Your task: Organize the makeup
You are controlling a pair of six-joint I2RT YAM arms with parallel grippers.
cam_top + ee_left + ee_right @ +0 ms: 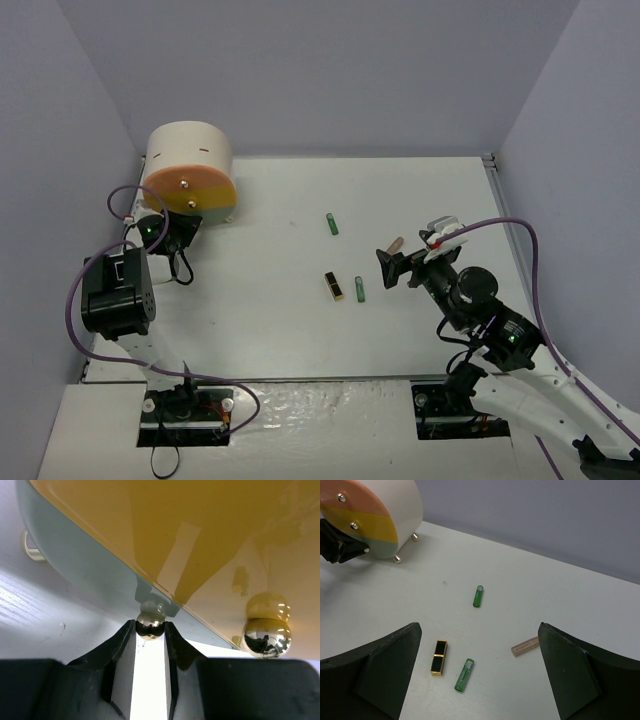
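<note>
Clamping the drum box's [190,160] bottom knob [150,623] w/ L gripper [150,636], while R gripper [477,629] hangs wide apart over 2 green tubes [478,596], gold-black tube [439,658] & beige tube [526,646] mid-table.

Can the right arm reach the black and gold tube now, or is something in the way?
Probably yes: the right gripper is open and empty, and the tube lies flat just ahead of it, nothing between.

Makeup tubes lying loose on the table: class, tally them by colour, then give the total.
Green tubes: 2
Gold-black tube: 1
Beige tube: 1
Total: 4
</note>
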